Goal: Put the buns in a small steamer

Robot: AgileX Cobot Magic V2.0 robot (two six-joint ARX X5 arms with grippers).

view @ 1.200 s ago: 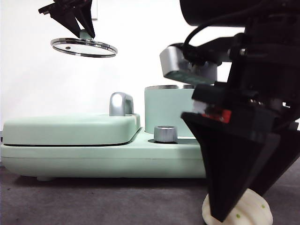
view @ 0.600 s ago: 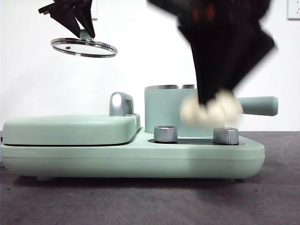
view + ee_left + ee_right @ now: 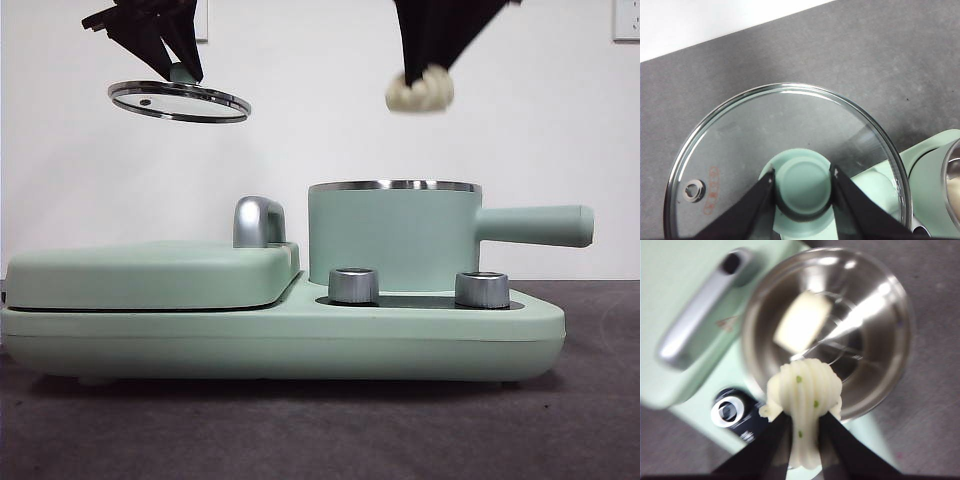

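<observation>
Right gripper (image 3: 420, 85) is clamped on the white pleated green-specked bun (image 3: 802, 390) above the mint-green cylindrical steamer pot (image 3: 392, 238). A cream oblong bun (image 3: 802, 322) lies inside it. Left gripper (image 3: 802, 187) is clamped on the glass lid's green knob (image 3: 802, 182).

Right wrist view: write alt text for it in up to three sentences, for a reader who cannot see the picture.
The right gripper holds a white pleated bun with green specks above an open steel-lined steamer. A cream oblong bun already lies inside the pot. Beside it are a mint-green cover with a chrome handle and a round knob.
</observation>
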